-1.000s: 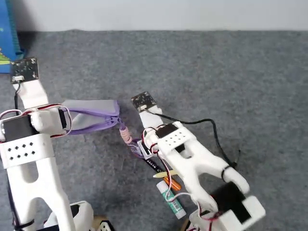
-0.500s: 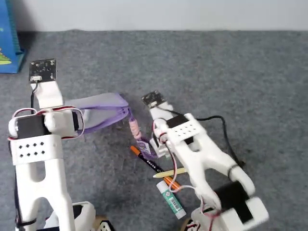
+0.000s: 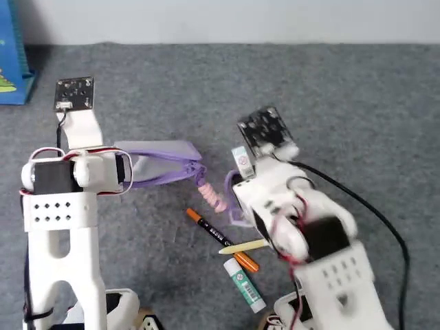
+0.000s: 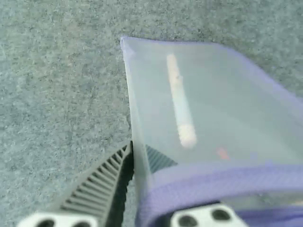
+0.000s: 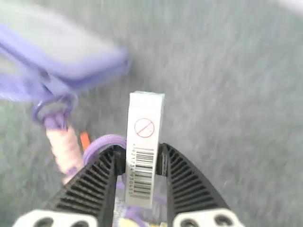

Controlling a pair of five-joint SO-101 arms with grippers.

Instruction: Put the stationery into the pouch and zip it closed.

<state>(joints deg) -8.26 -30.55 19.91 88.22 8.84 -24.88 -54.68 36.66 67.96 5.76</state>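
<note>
A translucent pouch (image 3: 159, 159) with a purple zipper edge lies left of centre. My left gripper (image 4: 135, 158) is shut on the pouch (image 4: 199, 104) at its zipper end, and a pale stick (image 4: 180, 109) shows through its wall. My right gripper (image 5: 141, 158) is shut on a small white eraser box (image 5: 143, 142) with a barcode, held above the carpet just right of the pouch's pink zipper charm (image 3: 212, 196). In the high view the eraser box (image 3: 240, 161) sticks out of the right gripper (image 3: 242, 172). A black marker with orange ends, a yellow stick (image 3: 244, 245) and a glue stick (image 3: 245, 283) lie on the carpet.
Grey carpet (image 3: 344, 103) covers the table, with free room at the back and right. A blue box (image 3: 10, 55) stands at the far left edge. A black cable (image 3: 375, 213) trails from the right arm.
The right arm rose from the pile with the eraser box and swung back and to the right. The left arm carried the pouch to the right, and the pink charm followed.
</note>
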